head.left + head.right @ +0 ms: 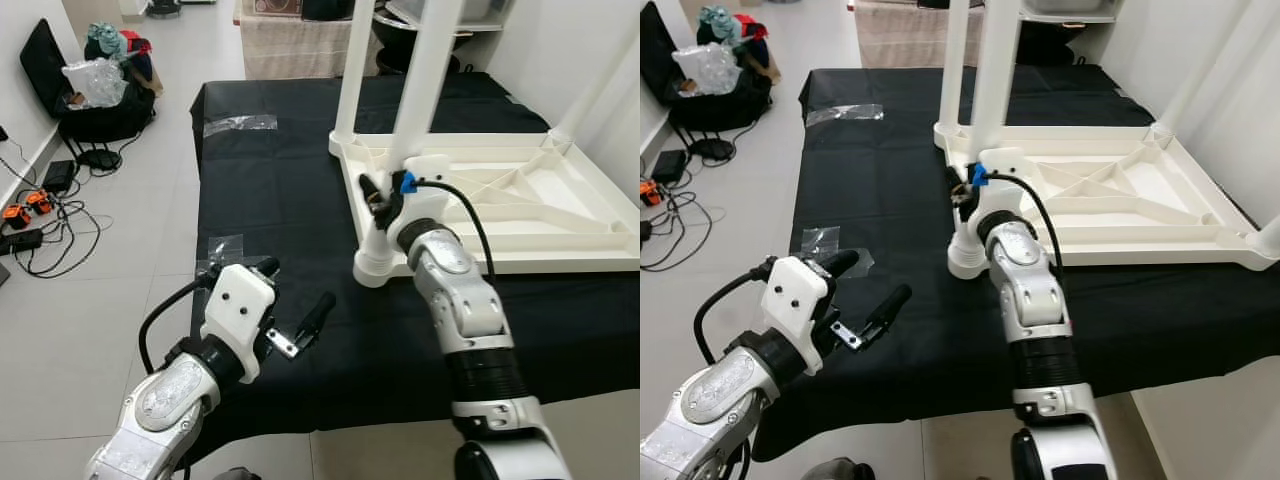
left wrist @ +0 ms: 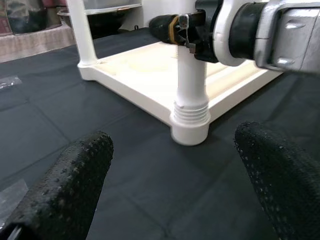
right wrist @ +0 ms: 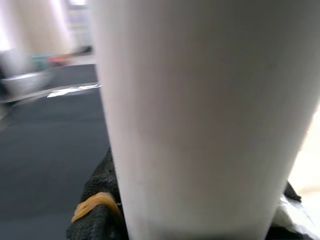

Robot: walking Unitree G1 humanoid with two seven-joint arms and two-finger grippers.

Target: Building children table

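Table leg | rigid light plastic, likely slick | right gripper clamped low near socket of upturned tabletop | left gripper spread, idle near-left

A thick, smooth white plastic table leg is standing upright very close to the lens. A textured black rubber fingertip with an orange-yellow tab is pressing against its lower side. The black cloth-covered desk is stretching away behind, blurred.
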